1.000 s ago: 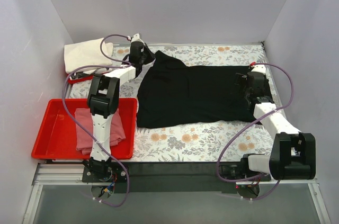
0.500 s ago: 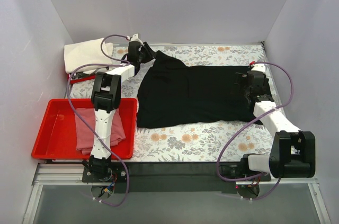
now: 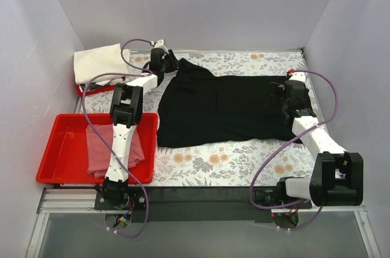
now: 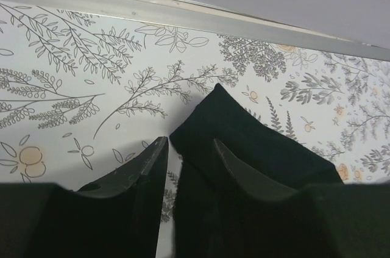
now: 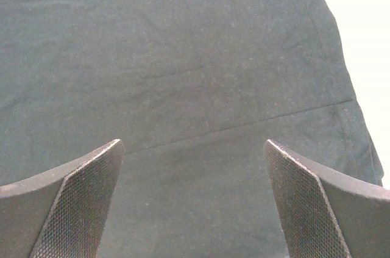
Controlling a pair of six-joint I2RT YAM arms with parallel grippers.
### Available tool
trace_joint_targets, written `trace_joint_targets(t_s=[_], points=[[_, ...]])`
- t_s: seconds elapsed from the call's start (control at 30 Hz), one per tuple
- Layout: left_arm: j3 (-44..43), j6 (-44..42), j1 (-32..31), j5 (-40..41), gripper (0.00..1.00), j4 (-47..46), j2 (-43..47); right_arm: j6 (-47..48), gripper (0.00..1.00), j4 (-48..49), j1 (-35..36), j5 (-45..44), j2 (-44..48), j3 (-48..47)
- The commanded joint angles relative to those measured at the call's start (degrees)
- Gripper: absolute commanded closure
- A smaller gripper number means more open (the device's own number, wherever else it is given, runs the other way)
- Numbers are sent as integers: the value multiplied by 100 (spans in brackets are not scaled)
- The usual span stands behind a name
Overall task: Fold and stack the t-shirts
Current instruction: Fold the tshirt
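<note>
Black shirt (image 3: 225, 108) lies spread flat at the centre of the table (image 3: 213, 163), its long axis running from 9 to 3 o'clock.

Left gripper (image 3: 163, 61) sits at the shirt's 11 o'clock corner. Its fingers (image 4: 149, 166) stand a narrow gap apart and straddle the cloth edge: one is over the bare table, the other over the cloth. Nothing is clamped.

Right gripper (image 3: 291, 96) sits over the shirt's 3 o'clock end. Its fingers (image 5: 85, 191) are spread wide with nothing between them, and black cloth fills the view beneath. They do not touch the cloth.

Pink shirt (image 3: 113, 148) lies inside the red tray (image 3: 61, 154) at the table's 8 o'clock.

Cream shirt (image 3: 97, 64) lies in the 10 o'clock corner, on a second tray (image 3: 88, 91) of which only a red edge shows.
</note>
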State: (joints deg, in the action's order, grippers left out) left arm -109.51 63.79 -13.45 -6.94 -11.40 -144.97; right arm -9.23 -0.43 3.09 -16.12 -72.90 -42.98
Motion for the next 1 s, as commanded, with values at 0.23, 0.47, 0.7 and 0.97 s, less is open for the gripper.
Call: trace_joint_targets(t_s=[0.23, 0.47, 0.7, 0.97], points=[[-395, -517, 0, 272, 47, 191, -225, -17, 12, 51, 34, 91, 74, -263], [-395, -640, 0, 123, 50, 156, -260, -26, 12, 51, 33, 92, 101, -237], [-404, -728, -17, -430, 50, 67, -313, -26, 13, 51, 33, 118, 110, -246], [-465, -912, -105, -624, 50, 41, -401, -26, 13, 51, 33, 127, 83, -255]])
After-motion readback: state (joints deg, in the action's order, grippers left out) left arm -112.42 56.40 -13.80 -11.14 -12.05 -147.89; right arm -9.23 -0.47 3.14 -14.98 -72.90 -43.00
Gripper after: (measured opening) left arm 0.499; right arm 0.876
